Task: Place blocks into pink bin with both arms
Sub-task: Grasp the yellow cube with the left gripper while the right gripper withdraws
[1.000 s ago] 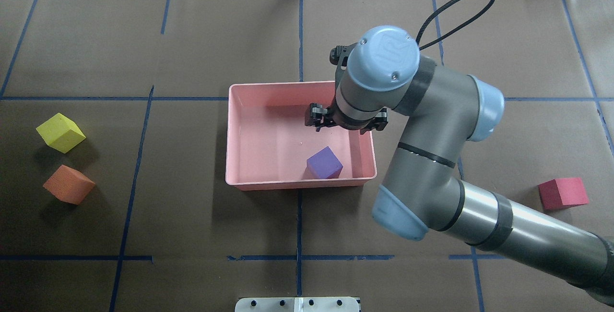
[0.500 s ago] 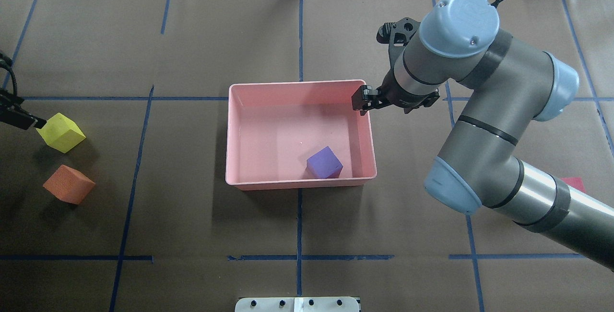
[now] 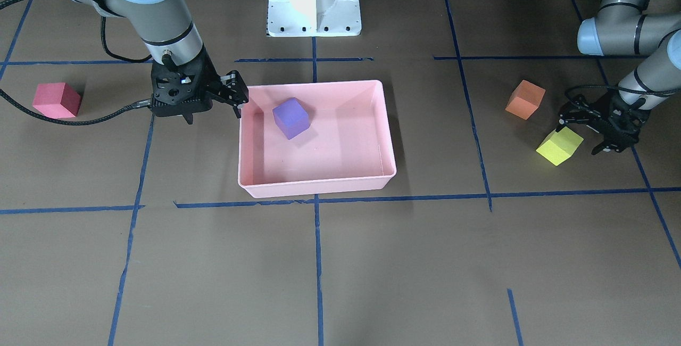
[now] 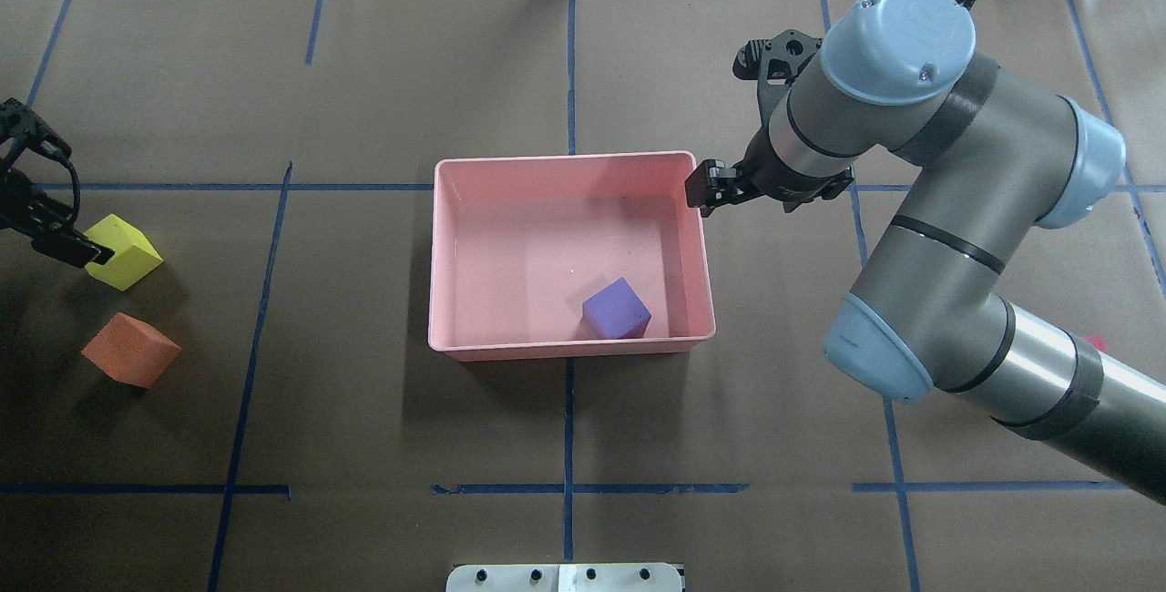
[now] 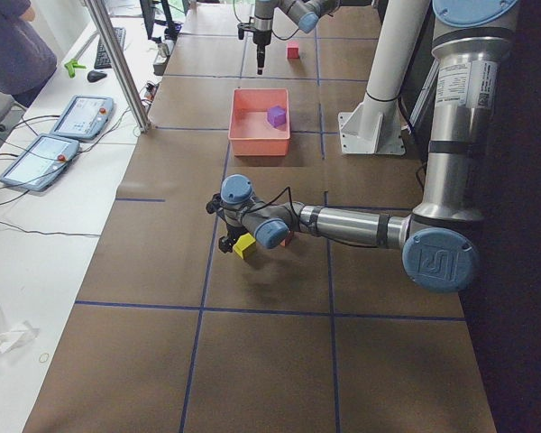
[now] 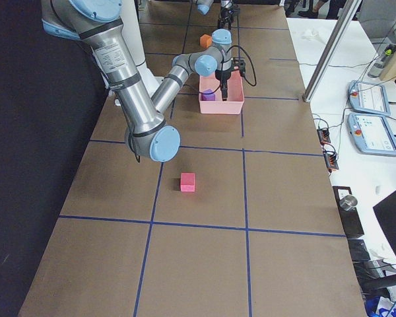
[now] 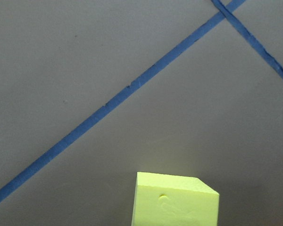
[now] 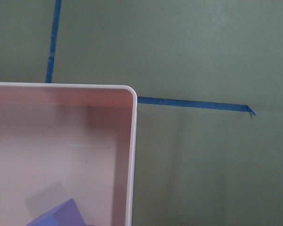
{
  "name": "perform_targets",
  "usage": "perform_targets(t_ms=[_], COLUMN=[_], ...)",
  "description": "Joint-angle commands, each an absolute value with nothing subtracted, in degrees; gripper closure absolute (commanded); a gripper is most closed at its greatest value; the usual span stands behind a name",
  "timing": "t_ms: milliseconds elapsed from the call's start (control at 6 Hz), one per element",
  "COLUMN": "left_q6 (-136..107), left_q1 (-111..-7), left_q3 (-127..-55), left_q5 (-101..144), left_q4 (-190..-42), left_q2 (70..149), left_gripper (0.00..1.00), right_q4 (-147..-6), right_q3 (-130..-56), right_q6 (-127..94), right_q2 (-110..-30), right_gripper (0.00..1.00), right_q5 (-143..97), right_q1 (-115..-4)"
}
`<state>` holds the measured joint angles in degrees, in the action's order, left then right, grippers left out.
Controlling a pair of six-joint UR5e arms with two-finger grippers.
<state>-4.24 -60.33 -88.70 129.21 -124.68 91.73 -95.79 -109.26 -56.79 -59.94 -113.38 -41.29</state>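
Handling: yellow block (image 3: 558,145) is likely light, soft foam, non-slip; left gripper (image 3: 585,134), spread just beside it, should pinch 2 opp. flat faces; right gripper (image 3: 213,113) spread, empty.

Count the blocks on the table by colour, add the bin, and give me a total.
purple block: 1
yellow block: 1
orange block: 1
red block: 1
pink bin: 1
Total: 5
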Motion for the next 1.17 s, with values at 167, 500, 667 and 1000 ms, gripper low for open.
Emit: perform_targets(t_ms=[167,500,667,1000], left_q6=[-4.57,-6.4,-10.16,-14.21], left_q1=[-57.49,-57.04,-56.78,-56.78], left_q3=[-86.32,-83.86,-84.28,-89.09], left_q5=[129.29,129.37,129.46,129.55], left_q4=[-124.54,-124.54,-124.72,-123.93], left_q2=[92.54,94.74,95.53,97.29], left_gripper=[0.0,0.41,0.64,0.64], right_q4=[-95.71,-95.63,-95.62,-95.71], right_q3=[-109.34,-109.25,-109.42,-109.42], right_q6=[-56.78,-56.78,-56.78,-53.81], right_q2=[-60.73,-60.82,-60.65,-60.73], right_gripper=[0.0,0.0,0.0,0.0], right_q5=[-113.47,-113.38,-113.47,-116.17], right_q1=[-41.22,-41.22,-41.48,-44.54])
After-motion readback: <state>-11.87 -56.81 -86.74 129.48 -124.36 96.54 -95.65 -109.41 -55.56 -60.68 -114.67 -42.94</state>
